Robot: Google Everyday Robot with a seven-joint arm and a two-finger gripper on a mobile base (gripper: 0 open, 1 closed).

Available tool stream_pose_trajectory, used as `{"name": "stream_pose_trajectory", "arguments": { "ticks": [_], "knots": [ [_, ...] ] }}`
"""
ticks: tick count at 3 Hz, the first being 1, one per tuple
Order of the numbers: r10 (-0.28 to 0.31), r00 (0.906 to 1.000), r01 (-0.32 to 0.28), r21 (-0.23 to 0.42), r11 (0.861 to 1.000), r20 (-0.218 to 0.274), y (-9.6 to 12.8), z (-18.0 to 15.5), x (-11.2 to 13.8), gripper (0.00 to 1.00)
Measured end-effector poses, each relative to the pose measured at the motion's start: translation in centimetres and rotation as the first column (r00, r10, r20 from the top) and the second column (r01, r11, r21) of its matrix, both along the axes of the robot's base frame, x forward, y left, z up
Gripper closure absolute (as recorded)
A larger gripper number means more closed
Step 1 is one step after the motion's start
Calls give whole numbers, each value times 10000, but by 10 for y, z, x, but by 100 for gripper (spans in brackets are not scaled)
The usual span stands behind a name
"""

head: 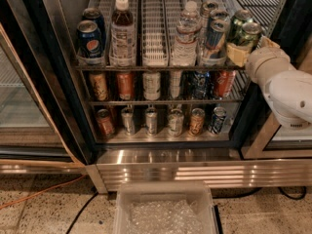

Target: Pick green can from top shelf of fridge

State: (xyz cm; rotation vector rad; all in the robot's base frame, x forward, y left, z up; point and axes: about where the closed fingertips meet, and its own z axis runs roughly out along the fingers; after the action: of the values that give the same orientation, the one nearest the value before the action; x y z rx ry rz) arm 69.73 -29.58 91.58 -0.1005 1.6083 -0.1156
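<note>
Looking into the fridge (170,169), I see the robot's white arm coming in from the right, with its hand (253,48) at the far-right lane of the top shelf (154,60). The two yellowish pads (237,56) are open around the green can (249,32), low down, not gripping it yet. The can stands at the front of that lane, leaning a little. Right behind the green can is a second green can (240,18), so there are two in all. Just left of the green can I count three blue-and-silver cans (216,34) in a row, as far as I can make out. Further left come one water bottle (186,35), one bare lane and one brown tea bottle (123,29). Furthest from the green can are two Pepsi cans (89,37), one behind the other. Below the green can run two flat shelves, with six small cans on the middle shelf (152,85) and six on the bottom shelf (151,121). Lower still and to its left, one clear plastic bin (165,191) sits on the floor, and one orange cable (39,195) trails off far to the left.
</note>
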Motion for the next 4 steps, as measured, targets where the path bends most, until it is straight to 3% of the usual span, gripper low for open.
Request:
{"name": "stream_pose_trajectory", "arguments": {
  "ticks": [1,4],
  "knots": [
    [-52,10000,52,-6,10000,3,2,1,2,32],
    [-189,9998,190,18,9998,-93,5,-2,11,29]
  ]
}}
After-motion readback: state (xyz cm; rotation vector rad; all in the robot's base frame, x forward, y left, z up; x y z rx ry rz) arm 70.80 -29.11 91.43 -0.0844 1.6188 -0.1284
